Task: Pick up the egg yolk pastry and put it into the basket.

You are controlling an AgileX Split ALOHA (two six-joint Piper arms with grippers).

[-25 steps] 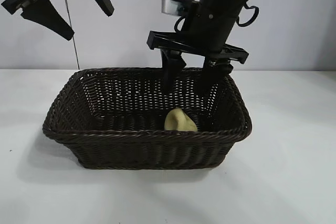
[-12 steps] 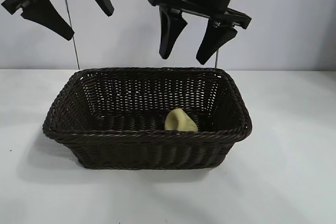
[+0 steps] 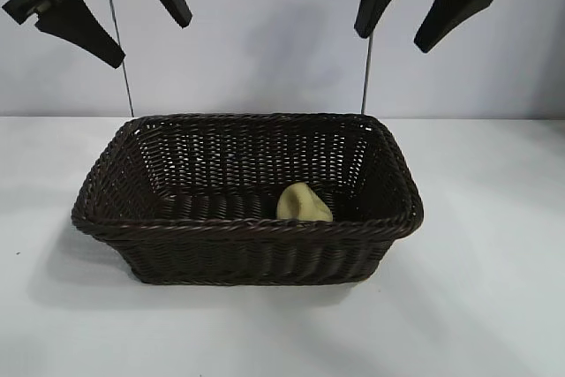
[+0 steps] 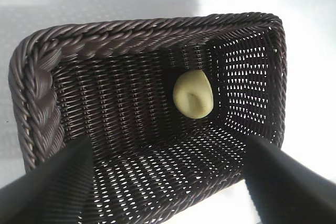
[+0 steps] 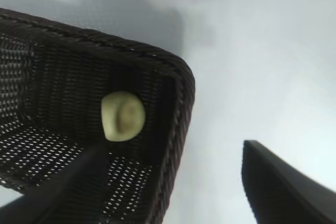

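Observation:
The pale yellow egg yolk pastry [image 3: 304,203] lies on the floor of the dark woven basket [image 3: 247,227], near its front right. It also shows in the left wrist view [image 4: 193,93] and the right wrist view [image 5: 122,116]. My right gripper [image 3: 408,26] is open and empty, high above the basket's back right corner. My left gripper [image 3: 146,34] is open and empty, high above the basket's left end. The basket also shows in the left wrist view [image 4: 37,103] and in the right wrist view [image 5: 178,108].
The basket stands in the middle of a white table [image 3: 494,289]. A plain pale wall [image 3: 265,33] is behind it. Thin dark cables [image 3: 117,50] hang behind the arms.
My right gripper has risen out of the basket and moved up and to the right, open and empty. The pastry stays on the basket floor. The left arm has not moved.

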